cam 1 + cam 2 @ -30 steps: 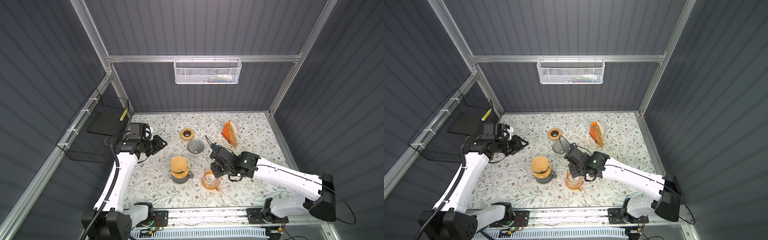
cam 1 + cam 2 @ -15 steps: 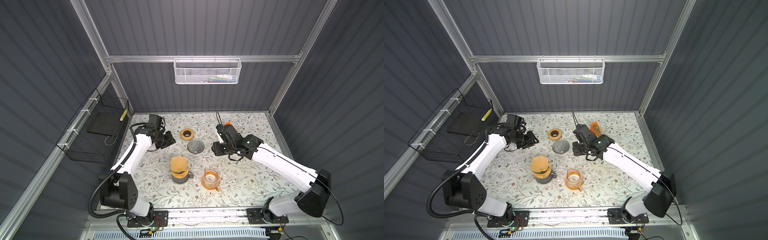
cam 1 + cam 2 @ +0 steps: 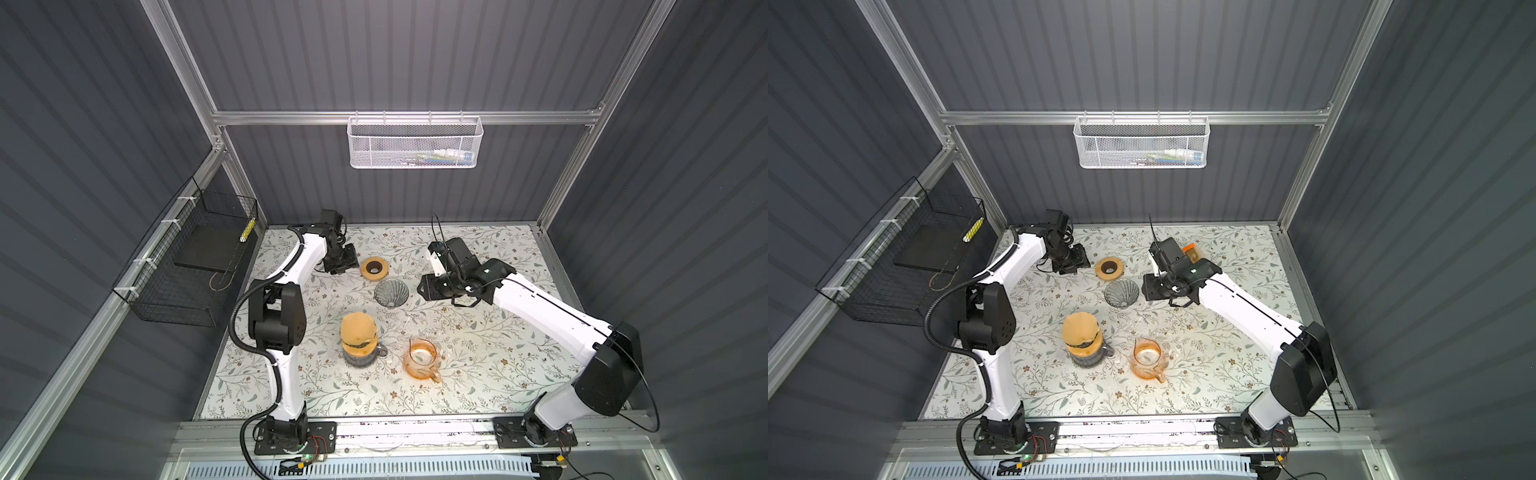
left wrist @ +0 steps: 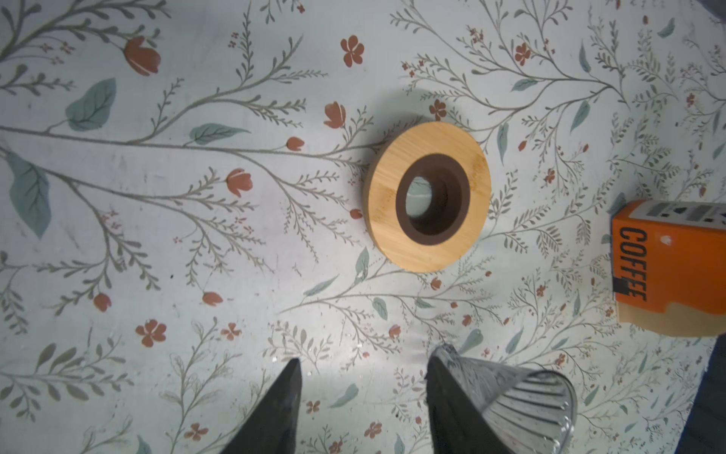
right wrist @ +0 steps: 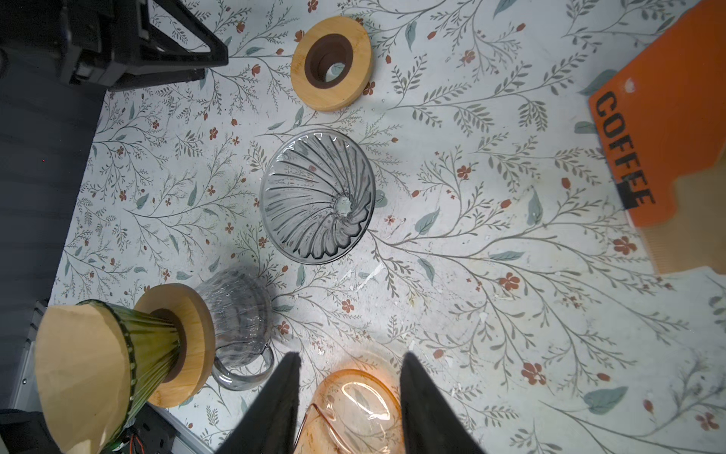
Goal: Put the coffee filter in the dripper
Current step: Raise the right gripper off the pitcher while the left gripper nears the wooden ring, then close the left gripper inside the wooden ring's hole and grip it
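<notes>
Left claw (image 4: 361, 363) apart, empty, near wooden ring (image 4: 428, 196). Right claw (image 5: 349, 355) apart, empty, near glass dripper (image 5: 316, 194). Paper filter (image 5: 78, 369) sits in green dripper (image 5: 153, 346).

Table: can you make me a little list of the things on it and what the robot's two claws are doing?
paper filter: sitting in the green dripper
green dripper: on a wooden collar atop the glass carafe
clear glass dripper: upright, no filter in it
loose wooden ring: lying flat, apart from the clear glass dripper
orange glass jug: upright beside the carafe, not touching
orange COFFEE box: brown paper sticking out
left gripper: open, holding nothing
right gripper: open, holding nothing
</notes>
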Controlling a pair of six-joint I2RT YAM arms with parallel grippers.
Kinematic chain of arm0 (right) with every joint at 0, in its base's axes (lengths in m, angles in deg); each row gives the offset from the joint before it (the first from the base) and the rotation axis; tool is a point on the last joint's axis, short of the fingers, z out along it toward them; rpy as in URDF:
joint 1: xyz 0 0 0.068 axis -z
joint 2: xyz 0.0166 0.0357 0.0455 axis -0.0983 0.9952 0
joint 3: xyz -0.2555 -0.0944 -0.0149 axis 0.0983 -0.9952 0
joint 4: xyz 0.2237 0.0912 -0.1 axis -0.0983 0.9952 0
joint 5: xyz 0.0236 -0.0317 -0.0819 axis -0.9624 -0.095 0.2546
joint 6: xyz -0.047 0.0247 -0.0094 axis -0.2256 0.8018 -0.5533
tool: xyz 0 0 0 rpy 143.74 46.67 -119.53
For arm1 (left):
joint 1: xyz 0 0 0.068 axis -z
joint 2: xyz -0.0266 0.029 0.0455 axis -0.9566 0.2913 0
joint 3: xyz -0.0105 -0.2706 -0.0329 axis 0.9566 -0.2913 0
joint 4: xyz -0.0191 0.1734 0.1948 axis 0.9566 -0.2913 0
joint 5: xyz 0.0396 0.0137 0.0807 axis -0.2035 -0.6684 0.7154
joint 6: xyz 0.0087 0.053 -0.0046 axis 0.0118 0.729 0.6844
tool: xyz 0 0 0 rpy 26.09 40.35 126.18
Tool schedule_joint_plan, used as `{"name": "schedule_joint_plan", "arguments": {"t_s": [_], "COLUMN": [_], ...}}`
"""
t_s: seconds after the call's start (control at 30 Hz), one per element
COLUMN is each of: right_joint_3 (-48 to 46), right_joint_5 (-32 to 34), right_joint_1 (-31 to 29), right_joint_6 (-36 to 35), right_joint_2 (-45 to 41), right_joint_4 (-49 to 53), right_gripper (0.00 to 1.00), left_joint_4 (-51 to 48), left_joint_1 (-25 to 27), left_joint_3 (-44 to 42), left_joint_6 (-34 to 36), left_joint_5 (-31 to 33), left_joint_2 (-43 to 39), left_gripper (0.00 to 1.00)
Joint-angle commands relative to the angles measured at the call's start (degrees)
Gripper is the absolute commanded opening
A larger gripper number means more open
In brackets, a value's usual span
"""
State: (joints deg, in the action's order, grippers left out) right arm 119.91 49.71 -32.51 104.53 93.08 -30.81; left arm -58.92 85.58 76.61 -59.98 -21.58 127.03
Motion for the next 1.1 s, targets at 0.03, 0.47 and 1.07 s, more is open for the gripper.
{"name": "schedule_joint_plan", "arguments": {"t_s": [0.03, 0.47, 1.07], "right_joint_3": [1.86, 2.46, 2.24], "right_joint_5": [-2.26, -4.99, -7.00], "right_joint_1": [1.14, 3.59, 5.34], "right_joint_6": [-0.40, 0.12, 0.46], "right_joint_2": [1.62, 5.07, 6.66], "right_joint_4": [-0.61, -0.53, -0.88], "right_gripper": [0.44, 0.44, 0.43], "left_joint_4": [-3.93, -4.83, -6.37], "left_joint_1": [0.75, 2.76, 4.79], "left_joint_3": [6.82, 18.48, 26.92], "left_joint_6": [2.42, 3.45, 3.83], "left_joint_5": [1.70, 3.82, 7.19], "left_joint_2": [5.59, 17.75, 25.06], "left_gripper": [0.53, 0.54, 0.51]}}
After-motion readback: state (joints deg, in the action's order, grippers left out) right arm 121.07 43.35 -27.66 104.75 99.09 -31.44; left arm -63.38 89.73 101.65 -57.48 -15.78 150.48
